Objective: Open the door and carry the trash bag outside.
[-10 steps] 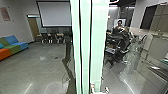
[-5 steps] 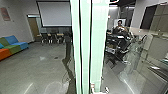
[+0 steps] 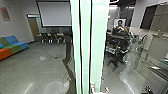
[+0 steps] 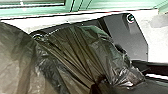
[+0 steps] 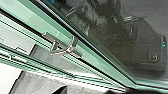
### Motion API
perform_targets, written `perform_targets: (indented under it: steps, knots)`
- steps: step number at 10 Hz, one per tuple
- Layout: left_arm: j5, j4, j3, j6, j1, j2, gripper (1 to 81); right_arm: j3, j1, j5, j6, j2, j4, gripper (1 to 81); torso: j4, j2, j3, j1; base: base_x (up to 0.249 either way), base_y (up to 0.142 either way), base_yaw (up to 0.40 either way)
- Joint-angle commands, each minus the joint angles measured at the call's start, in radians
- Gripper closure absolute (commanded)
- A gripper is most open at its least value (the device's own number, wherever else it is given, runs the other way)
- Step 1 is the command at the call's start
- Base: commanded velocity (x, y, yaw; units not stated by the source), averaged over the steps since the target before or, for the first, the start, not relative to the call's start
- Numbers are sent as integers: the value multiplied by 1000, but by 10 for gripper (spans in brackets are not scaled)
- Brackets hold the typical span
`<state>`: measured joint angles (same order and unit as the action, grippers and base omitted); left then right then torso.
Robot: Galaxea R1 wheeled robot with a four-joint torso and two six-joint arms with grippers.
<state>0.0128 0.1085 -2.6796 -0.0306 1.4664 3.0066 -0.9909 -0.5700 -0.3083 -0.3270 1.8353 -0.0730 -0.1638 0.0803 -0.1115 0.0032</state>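
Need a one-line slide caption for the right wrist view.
Silver metal lever handle on a pale green, straight-edged door frame, alongside dark, reflective glass.

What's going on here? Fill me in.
The robot has a dark trash bag bunched at its left gripper. The right wrist view takes in a green-framed door with a metal handle, which nothing is gripping. A person is in the background. I can't tell whether the door is open.
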Motion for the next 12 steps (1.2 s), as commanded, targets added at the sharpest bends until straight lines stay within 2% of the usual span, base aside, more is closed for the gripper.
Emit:
perform_targets:
  steps: [1, 7, 12]
  knots:
    - [-54, 0, 4, 0, -51, 5, 811, -47, 149, -45, -90, 44, -18, 10, 0, 0, 0, 0, 0, 0, 0]
    - [-51, -1, 4, 0, -54, 5, 811, -121, 170, -40, -165, 236, -22, 10, 0, 0, 0, 1, 0, 0, 0]
    - [-51, 0, 4, 0, -54, 5, 811, -167, 164, 9, -331, 360, -25, 10, 0, 0, -1, 1, 0, 0, 0]
